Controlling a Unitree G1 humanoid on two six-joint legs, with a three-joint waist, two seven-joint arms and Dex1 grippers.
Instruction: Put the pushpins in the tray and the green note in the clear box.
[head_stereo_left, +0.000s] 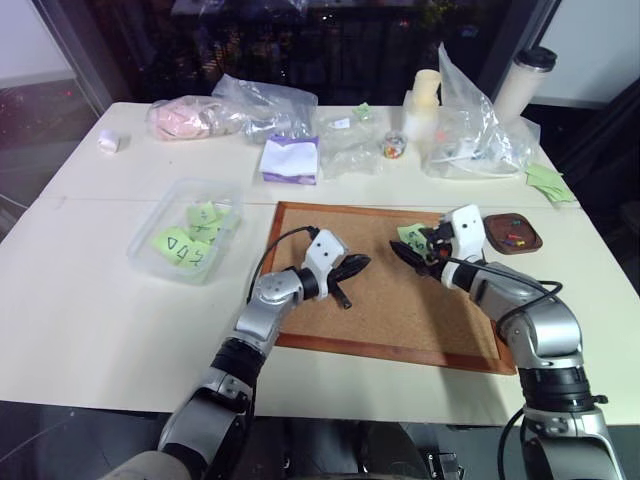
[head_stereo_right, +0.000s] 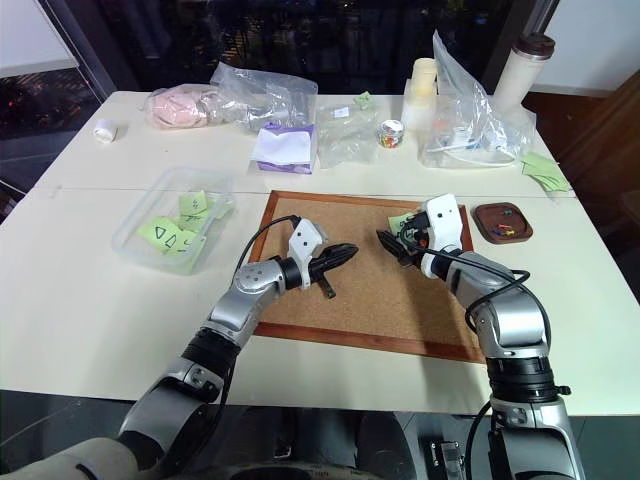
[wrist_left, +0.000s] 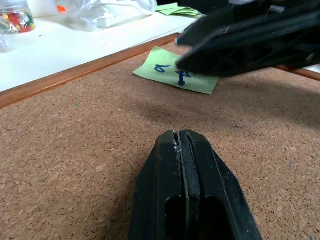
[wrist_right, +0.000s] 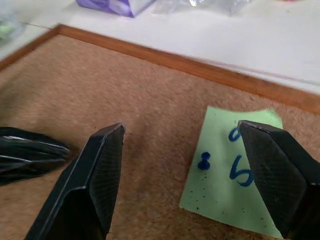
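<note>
While still pinned to the corkboard (head_stereo_left: 400, 320) by one blue pushpin (wrist_right: 203, 163), green note (wrist_right: 235, 172) lies flat at the board's far right, close to the frame. Right gripper (wrist_right: 192, 180) poised just over it, jaws spread wide and empty, one finger above the note's far part, the other above bare cork, the pin roughly between them. Left gripper (wrist_left: 182, 150) low over mid-board, to the left of the note, fingers pressed fully together, nothing held. Tray (head_stereo_left: 512, 233) on the desk (head_stereo_left: 90, 310) just right of the board, a few coloured pins already in it. Clear box (head_stereo_left: 150, 235) well off to the left, several green notes with triangle outlines inside.

Step in hand, by the look of it: pulling the last pin that fixes the note. Next move calls for centring the open jaws on the small pin head, closing on it alone without catching the paper, lifting straight out, then a short carry right to the tray. Only after that, the loose note across to the box.
</note>
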